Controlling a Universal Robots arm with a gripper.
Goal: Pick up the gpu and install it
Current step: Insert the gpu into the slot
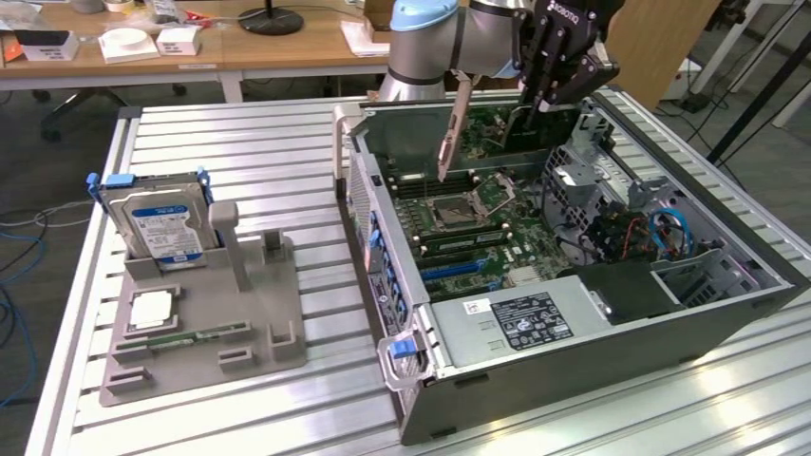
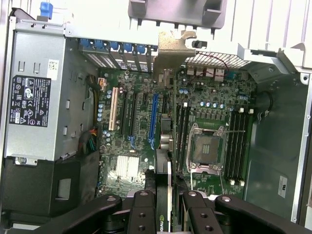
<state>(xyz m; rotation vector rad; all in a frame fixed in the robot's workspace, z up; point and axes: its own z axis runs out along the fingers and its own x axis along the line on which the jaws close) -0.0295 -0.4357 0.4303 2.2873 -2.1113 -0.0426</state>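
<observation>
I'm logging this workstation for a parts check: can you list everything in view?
computer case: one, grey, open, exterior view's right
motherboard: one, green, inside the case
power supply: one, silver, inside the case
fixture: one, grey, exterior view's left of the case
hard drive: one, silver with blue label, upright in the fixture
memory stick: one, green, lying in the fixture
table: one, silver slats, under case and fixture
gpu: one, dark, held over the open case
gripper: one, black, shut on the gpu

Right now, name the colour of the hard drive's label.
The label is blue and white; exterior view.
</observation>
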